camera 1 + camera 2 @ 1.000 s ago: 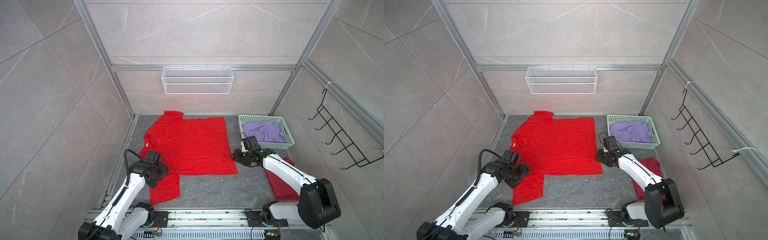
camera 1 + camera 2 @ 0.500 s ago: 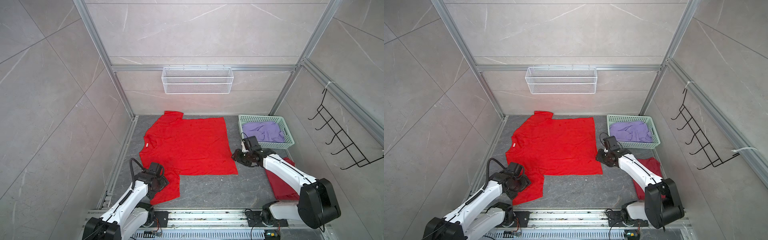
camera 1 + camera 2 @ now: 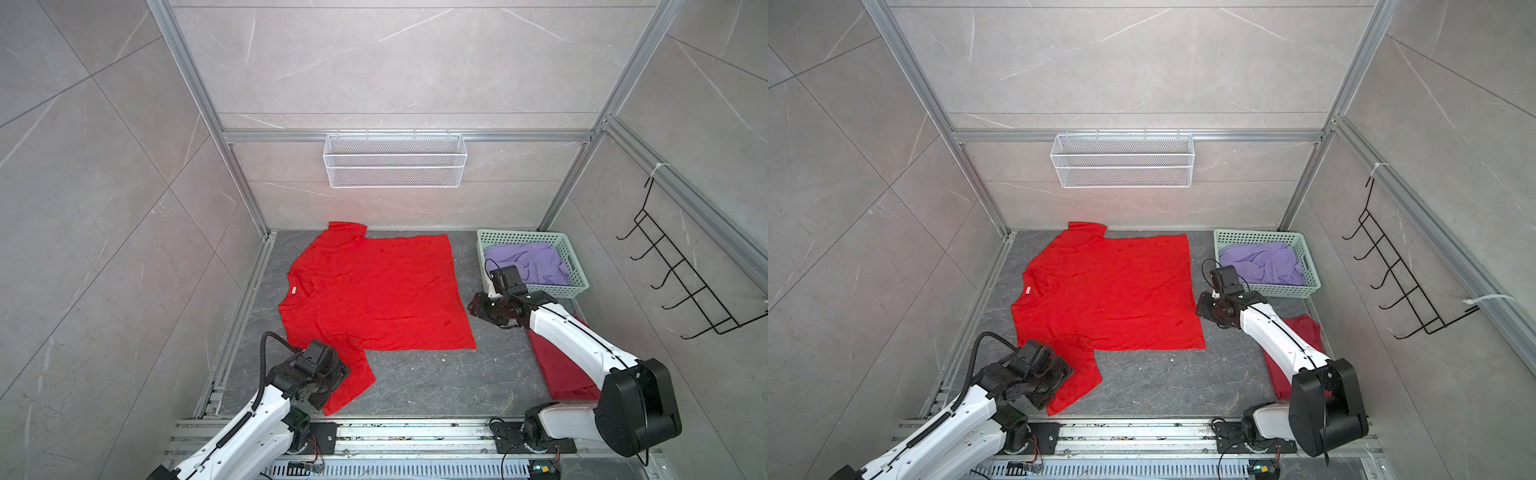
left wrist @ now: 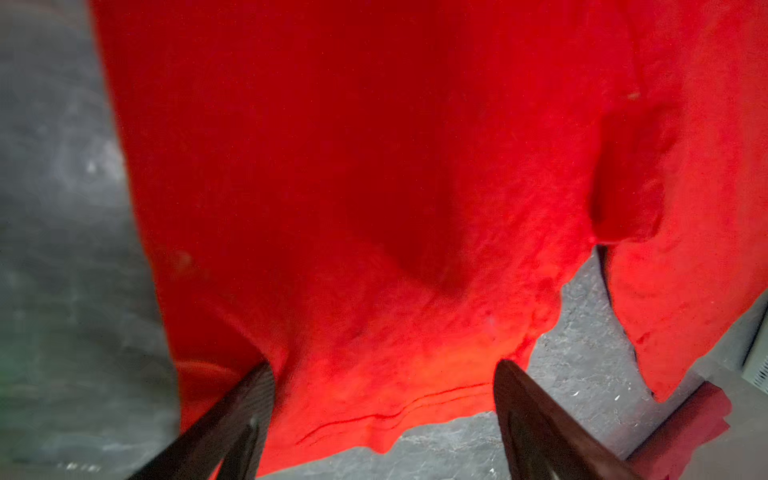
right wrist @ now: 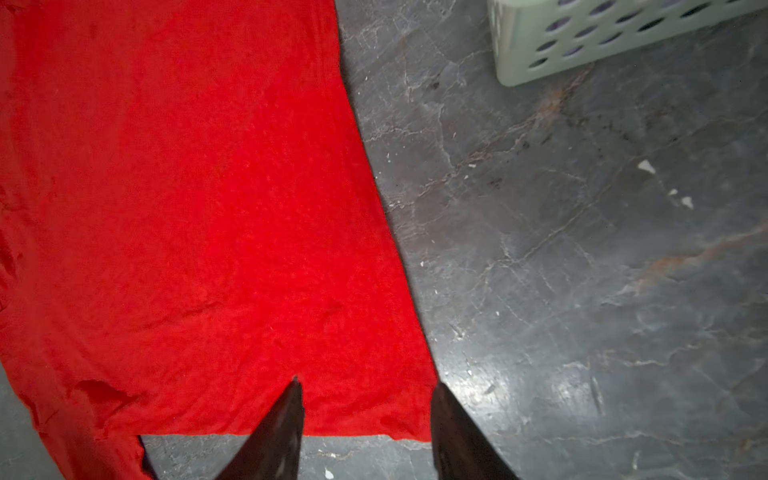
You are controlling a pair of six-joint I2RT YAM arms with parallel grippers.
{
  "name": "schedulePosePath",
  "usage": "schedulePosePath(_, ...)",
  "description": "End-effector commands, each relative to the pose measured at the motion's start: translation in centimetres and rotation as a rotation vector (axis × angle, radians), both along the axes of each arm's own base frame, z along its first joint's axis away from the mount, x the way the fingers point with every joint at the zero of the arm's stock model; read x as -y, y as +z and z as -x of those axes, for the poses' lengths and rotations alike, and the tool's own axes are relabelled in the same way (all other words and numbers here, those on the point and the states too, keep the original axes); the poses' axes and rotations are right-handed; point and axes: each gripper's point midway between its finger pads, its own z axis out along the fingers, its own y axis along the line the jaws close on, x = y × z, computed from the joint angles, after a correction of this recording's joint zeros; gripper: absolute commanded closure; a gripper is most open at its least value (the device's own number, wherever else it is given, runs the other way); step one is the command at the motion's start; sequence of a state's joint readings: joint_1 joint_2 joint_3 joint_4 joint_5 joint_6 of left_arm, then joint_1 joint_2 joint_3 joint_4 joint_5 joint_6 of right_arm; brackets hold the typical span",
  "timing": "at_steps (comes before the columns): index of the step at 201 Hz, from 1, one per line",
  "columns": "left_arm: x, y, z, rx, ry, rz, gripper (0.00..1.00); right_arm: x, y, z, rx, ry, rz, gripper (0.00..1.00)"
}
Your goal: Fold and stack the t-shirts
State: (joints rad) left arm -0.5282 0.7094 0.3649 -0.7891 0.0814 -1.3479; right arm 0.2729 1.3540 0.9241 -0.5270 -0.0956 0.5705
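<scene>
The bright red shirt [image 3: 374, 299] is lying spread flat on the grey table [image 3: 419, 386] in the centre of both top views, with its white label [image 3: 294, 289] facing the left wall. The left gripper [image 4: 382, 365] is hovering low over the near sleeve at the lower left. Its jaws are standing wide apart, straddling the sleeve hem and clamping nothing. The right gripper [image 5: 365, 382] is sitting at the shirt's right edge, just above the lower right corner. Its jaws are also standing apart, one finger [image 5: 282, 424] over the cloth and the other at the edge, gripping nothing. The dark red shirt [image 3: 557, 365] is lying at the lower right, partly under the right arm. The lavender shirt [image 3: 528, 262] is sitting bunched in the basket [image 3: 575, 266] at the right.
</scene>
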Motion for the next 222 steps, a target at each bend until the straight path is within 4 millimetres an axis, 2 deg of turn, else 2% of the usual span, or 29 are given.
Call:
schedulePosePath(1, -1.0, 1.9, 1.5, -0.065, 0.038, -0.037, 0.14, 0.4, -0.1, 0.0, -0.013, 0.006, 0.026, 0.49)
schedulePosePath(30, -2.5, 5.9, -1.5, 0.059, -0.015, -0.180, 0.13, 0.1, -0.1, -0.1, -0.013, 0.003, 0.003, 0.49)
schedulePosePath(53, -2.4, 9.3, -5.2, 0.202, -0.085, -0.259, 0.13, -0.5, -0.2, -0.2, -0.010, 0.003, -0.034, 0.49)
schedulePosePath(65, -2.3, 10.6, -7.1, 0.252, -0.126, -0.302, 0.12, -0.9, -0.1, -0.5, -0.004, 0.006, -0.061, 0.49)
schedulePosePath(78, -2.3, 11.0, -8.8, 0.267, -0.158, -0.341, 0.12, -1.4, -0.1, -0.9, -0.001, 0.006, -0.091, 0.49)
schedulePosePath(99, -2.1, 10.1, -11.7, 0.268, -0.184, -0.363, 0.12, -2.4, 0.0, -2.0, 0.019, 0.002, -0.149, 0.49)
schedulePosePath(129, -3.3, 7.1, -15.9, 0.257, -0.127, -0.275, 0.12, -4.1, 0.0, -4.0, 0.042, -0.002, -0.235, 0.49)
schedulePosePath(145, -4.5, 5.9, -18.2, 0.270, -0.093, -0.244, 0.12, -5.2, -0.8, -4.8, 0.032, 0.001, -0.264, 0.48)
schedulePosePath(162, -5.5, 5.1, -19.6, 0.261, -0.073, -0.229, 0.12, -5.9, -2.0, -5.1, 0.011, 0.006, -0.264, 0.48)
schedulePosePath(194, -6.1, 2.7, -20.3, 0.227, -0.065, -0.216, 0.12, -5.9, -5.3, -5.0, -0.049, -0.022, -0.244, 0.48)
schedulePosePath(222, -7.7, -0.6, -18.2, 0.116, 0.007, -0.222, 0.12, -5.4, -8.2, -3.6, -0.125, -0.039, -0.208, 0.49)
